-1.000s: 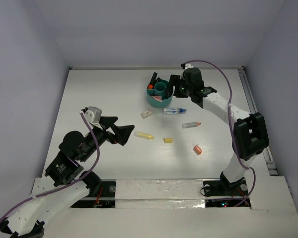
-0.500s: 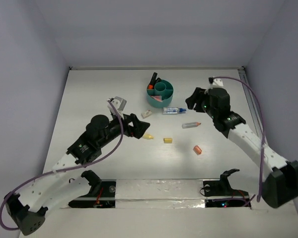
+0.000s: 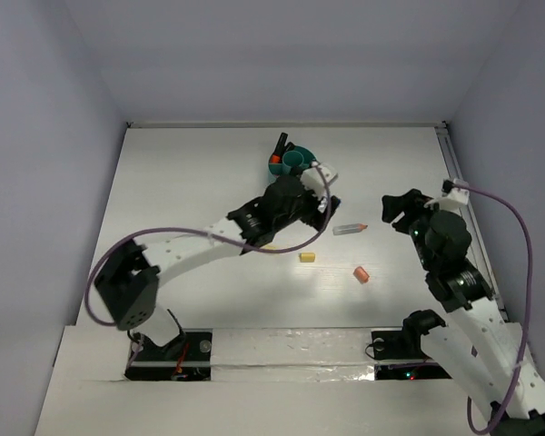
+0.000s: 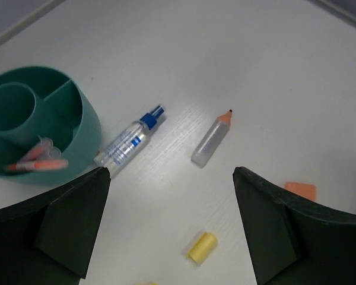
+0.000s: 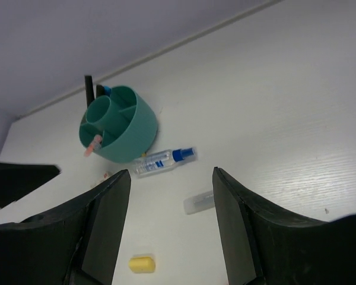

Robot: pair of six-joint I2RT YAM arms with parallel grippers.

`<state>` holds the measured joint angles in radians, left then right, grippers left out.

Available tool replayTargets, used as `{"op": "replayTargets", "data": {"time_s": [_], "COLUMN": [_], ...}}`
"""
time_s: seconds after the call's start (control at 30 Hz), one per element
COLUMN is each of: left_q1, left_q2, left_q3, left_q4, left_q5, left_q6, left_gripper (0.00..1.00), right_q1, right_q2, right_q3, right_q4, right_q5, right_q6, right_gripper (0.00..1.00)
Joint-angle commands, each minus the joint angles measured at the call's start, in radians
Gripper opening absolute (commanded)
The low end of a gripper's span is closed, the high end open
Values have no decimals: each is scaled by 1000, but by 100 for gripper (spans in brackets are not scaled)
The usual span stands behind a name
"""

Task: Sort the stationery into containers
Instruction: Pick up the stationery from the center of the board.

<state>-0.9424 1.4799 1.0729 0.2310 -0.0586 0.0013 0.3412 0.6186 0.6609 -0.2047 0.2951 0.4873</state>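
Left gripper [image 4: 171,173] fingers spread wide, holding nothing; clear blue-capped tube [image 4: 129,142] at frame centre, teal organizer [image 4: 77,127] at left edge. Right gripper [image 5: 171,173] likewise spread and empty, organizer upper left, yellow bit [image 5: 142,262] at bottom.

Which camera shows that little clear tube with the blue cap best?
The left wrist view: the clear blue-capped tube lies close and whole, beside the round teal plastic cup. The right wrist view shows it whole too, but smaller and farther off. In the top view the left arm covers it.
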Motion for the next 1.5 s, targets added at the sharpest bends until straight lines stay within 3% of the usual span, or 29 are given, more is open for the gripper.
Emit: {"op": "replayTargets", "data": {"time_s": [0.0,0.2,0.37,0.63,1.03,1.23,1.37,1.47], "left_q1": [-2,-2,20,42,71,80,90,90], "left_q2": [162,520,686,847,924,971,974,984], "left_q3": [218,585,783,941,1021,1062,1061,1064], "left_q4": [-27,-306,-412,-521,-602,-650,-660,-667], "left_q5": [32,103,121,171,175,181,201,194], "left_q6": [242,370,420,443,488,506,508,517], "left_gripper": [81,78,80,87,85,77,62,45], "right_q1": [-5,-5,-5,-5,-5,-5,-5,-5], "right_q2": [-95,-264,-217,-241,-220,-211,-206,-198], "right_q3": [-1,-43,-38,-49,-70,-67,-70,-69], "right_q4": [5,17,19,34,70,68,71,74], "right_q5": [102,130,85,65,-1,3,7,9], "right_q6": [22,25,30,28,23,22,22,23], "right_gripper": [63,65,76,100,100,100,100,100]}}
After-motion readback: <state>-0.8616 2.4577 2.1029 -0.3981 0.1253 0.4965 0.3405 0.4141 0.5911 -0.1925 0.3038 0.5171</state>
